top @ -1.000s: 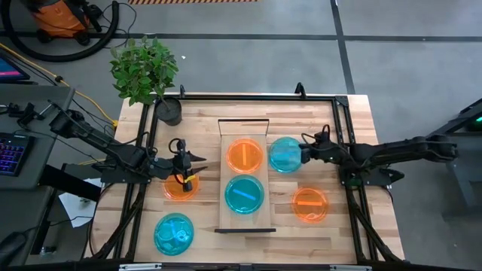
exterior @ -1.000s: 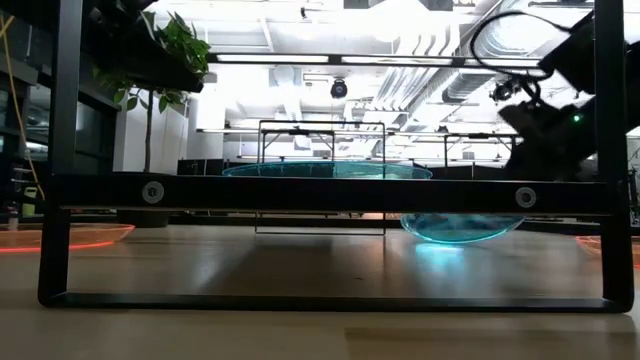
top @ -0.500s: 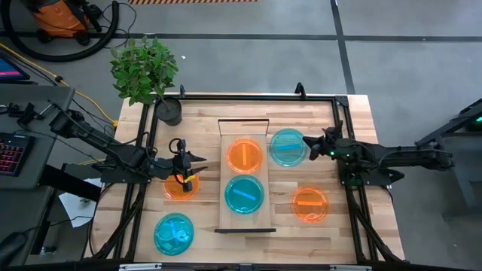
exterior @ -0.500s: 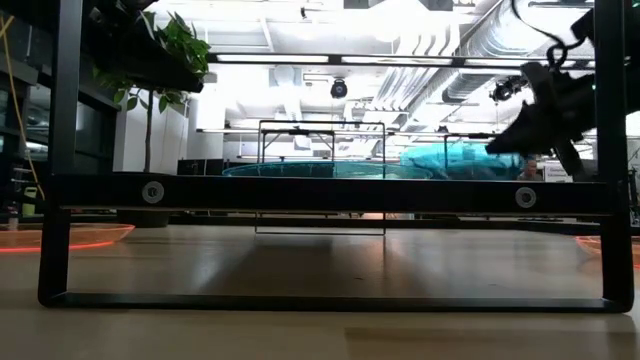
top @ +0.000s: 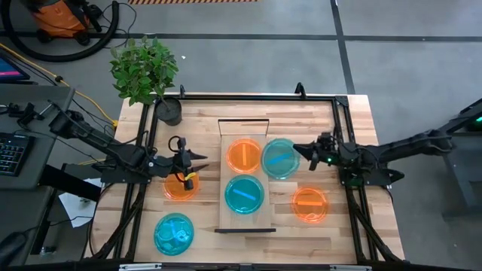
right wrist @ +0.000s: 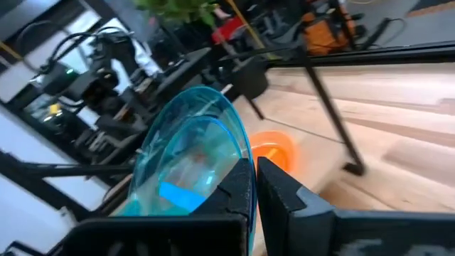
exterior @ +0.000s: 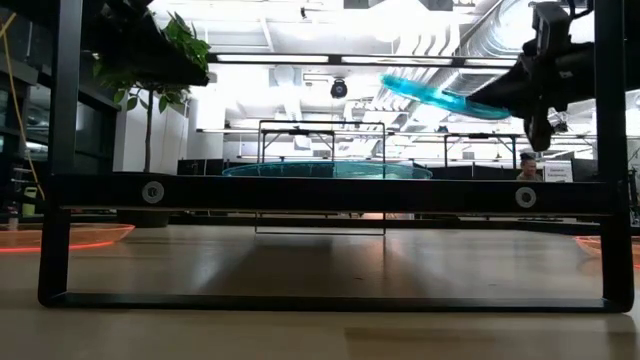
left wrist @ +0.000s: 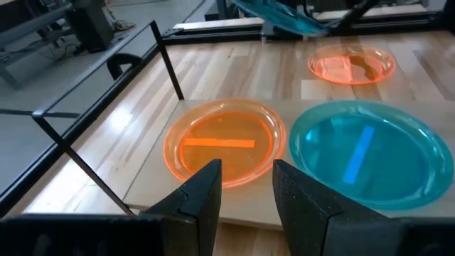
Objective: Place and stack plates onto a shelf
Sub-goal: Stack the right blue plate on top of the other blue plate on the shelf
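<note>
Butcher-block table [top: 203, 120] fills the middle of the high view, with the shelf [top: 245, 128] running top-to-bottom down its centre, long axis vertical in frame. Change vs earlier frames: the right arm's held blue plate [top: 281, 158] sat low beside the shelf a second ago, was level with the shelf half a second ago, and now is lifted well above it and shifted left, overlapping the shelf's right edge in the high view. In the low view the same plate [exterior: 440, 97] sits upper right, tilted, left rim higher than the gripped rim. Its centre bar runs diagonally, lower left to upper right, in the high view. Right gripper [top: 307, 154] is clamped on that plate's right rim; the right wrist view shows the fingers pinching the rim. On the shelf: orange plate [top: 245, 155] toward the top, blue plate [top: 245, 193] below it, touching or nearly so; orange bar vertical, blue bar slightly diagonal. Loose on the table: orange plate right of shelf [top: 309, 204], blue plate at lower left [top: 174, 233], orange plate left of shelf [top: 179, 186]. Left gripper [top: 197, 166] unchanged, hovering over that left orange plate, fingers slightly parted, holding nothing. Potted plant [top: 145, 71] upper left.
</note>
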Action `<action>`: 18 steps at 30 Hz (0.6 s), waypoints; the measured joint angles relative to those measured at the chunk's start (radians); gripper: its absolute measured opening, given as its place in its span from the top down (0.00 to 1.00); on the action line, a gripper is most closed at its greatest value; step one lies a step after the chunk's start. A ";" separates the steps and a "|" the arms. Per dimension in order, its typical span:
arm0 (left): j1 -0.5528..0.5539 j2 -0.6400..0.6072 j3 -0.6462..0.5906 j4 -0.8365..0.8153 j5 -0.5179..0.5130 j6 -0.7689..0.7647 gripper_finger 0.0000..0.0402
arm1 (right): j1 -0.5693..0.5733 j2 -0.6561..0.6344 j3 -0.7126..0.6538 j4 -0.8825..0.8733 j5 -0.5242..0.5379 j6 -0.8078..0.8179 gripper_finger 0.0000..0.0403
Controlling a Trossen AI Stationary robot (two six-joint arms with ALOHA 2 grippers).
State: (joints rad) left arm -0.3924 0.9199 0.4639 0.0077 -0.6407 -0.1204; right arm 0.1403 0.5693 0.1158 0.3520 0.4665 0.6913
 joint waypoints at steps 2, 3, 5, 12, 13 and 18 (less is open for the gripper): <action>0.009 0.000 0.000 -0.003 0.000 0.000 0.71 | 0.015 0.063 0.001 0.078 -0.001 -0.008 1.00; 0.014 0.000 0.000 -0.003 0.000 0.000 0.71 | 0.021 0.094 0.010 0.097 -0.004 -0.011 1.00; 0.020 0.000 0.000 -0.003 0.000 0.000 0.71 | 0.029 0.157 0.042 0.101 -0.004 -0.011 1.00; 0.027 0.000 0.000 -0.006 0.000 0.001 0.71 | 0.053 0.409 0.217 0.099 -0.007 -0.079 1.00; 0.027 0.000 0.000 -0.006 0.000 0.001 0.71 | 0.053 0.444 0.242 0.093 -0.008 -0.089 1.00; 0.026 0.000 0.000 -0.009 0.000 0.000 0.71 | 0.052 0.596 0.349 0.071 -0.059 -0.114 1.00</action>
State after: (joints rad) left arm -0.3668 0.9199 0.4641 -0.0010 -0.6403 -0.1200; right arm 0.1925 1.1655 0.4648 0.4229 0.4080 0.5777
